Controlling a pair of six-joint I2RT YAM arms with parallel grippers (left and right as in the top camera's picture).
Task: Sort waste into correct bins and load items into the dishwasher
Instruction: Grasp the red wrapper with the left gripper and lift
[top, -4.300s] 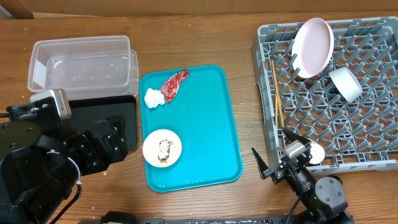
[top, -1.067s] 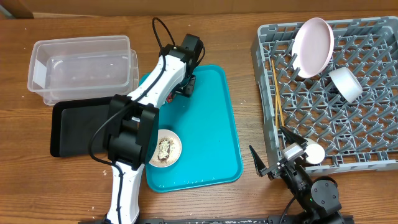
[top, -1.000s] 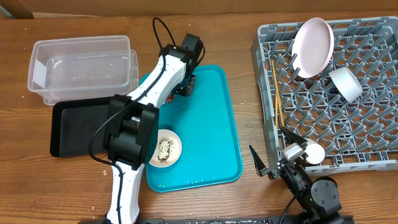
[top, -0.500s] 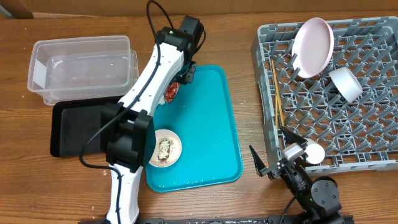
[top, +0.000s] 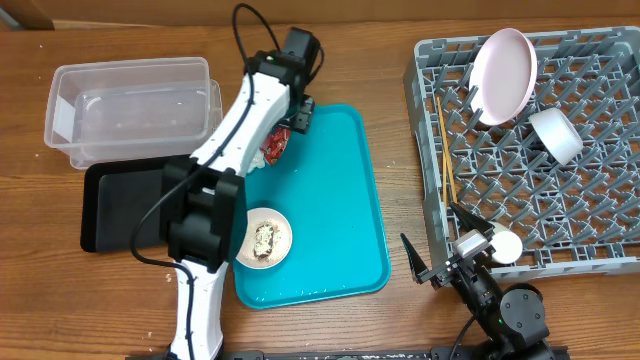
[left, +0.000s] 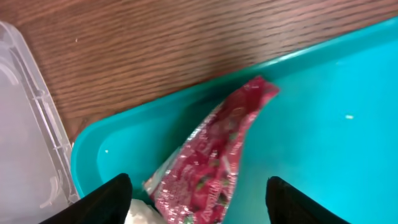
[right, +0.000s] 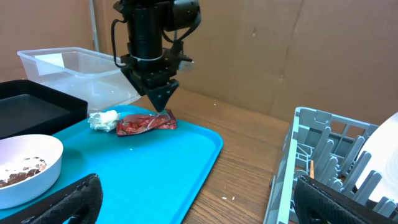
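Red wrapper (left: 211, 162) (one, beside one napkin (right: 102, 119)) lies under left pincer (right: 161, 96).

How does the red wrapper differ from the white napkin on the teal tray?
The red wrapper is long, flat and shiny; the white napkin is a smaller crumpled wad. The wrapper lies directly under the left gripper; the napkin sits beside it. Both lie loose at the same corner of the teal tray.

Napkin (left: 139, 213) cut off at bottom edge; wrapper (top: 274, 147) seemingly half-hidden.
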